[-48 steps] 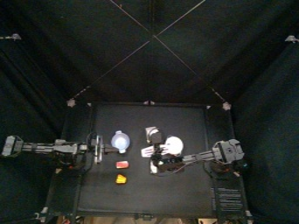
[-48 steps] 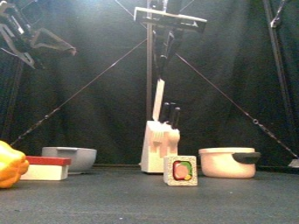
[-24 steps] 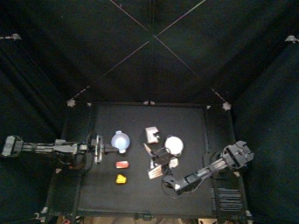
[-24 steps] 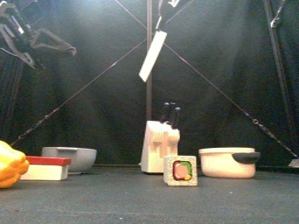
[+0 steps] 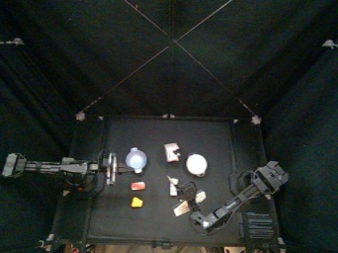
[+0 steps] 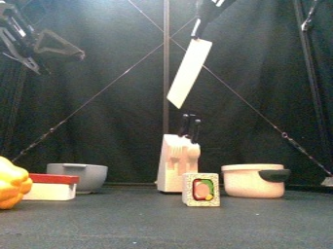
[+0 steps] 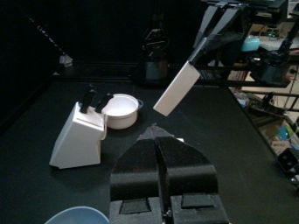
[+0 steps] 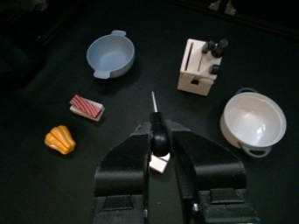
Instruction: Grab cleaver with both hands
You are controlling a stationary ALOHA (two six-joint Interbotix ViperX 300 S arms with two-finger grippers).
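While the white pot (image 8: 253,121) and the pale blue bowl (image 8: 108,54) sit open-mouthed on the table (image 8: 47,83), the right wrist view looks straight into both and shows only their bare insides. The white knife block (image 8: 198,68) is the one holder with anything in it: dark handles stick up out of its top.

Compared with a second ago, the right arm has swung away from the middle of the table toward its front right corner in the top view, carrying the cleaver (image 6: 190,72) with it. In the front view the blade earlier rose just above the block; half a second ago it hung higher and farther left; it now hangs high above the block, tilted, its lower end to the left. The left arm has stayed at the table's left side.

Seen from the front and from the left wrist, the cleaver is a flat, white, rectangular blade with a dark handle at its upper end. From the right wrist it appears edge-on, a thin line running out between the jaws.

Gripping that handle, the right claw (image 8: 156,138) has its jaws closed around it. The left claw (image 7: 159,142) has its jaws pressed together on nothing, well apart from the blade.

Elsewhere on the table are a red-and-white block (image 8: 86,107), an orange-yellow pepper (image 8: 59,138), and a small sushi-roll piece (image 6: 201,190).
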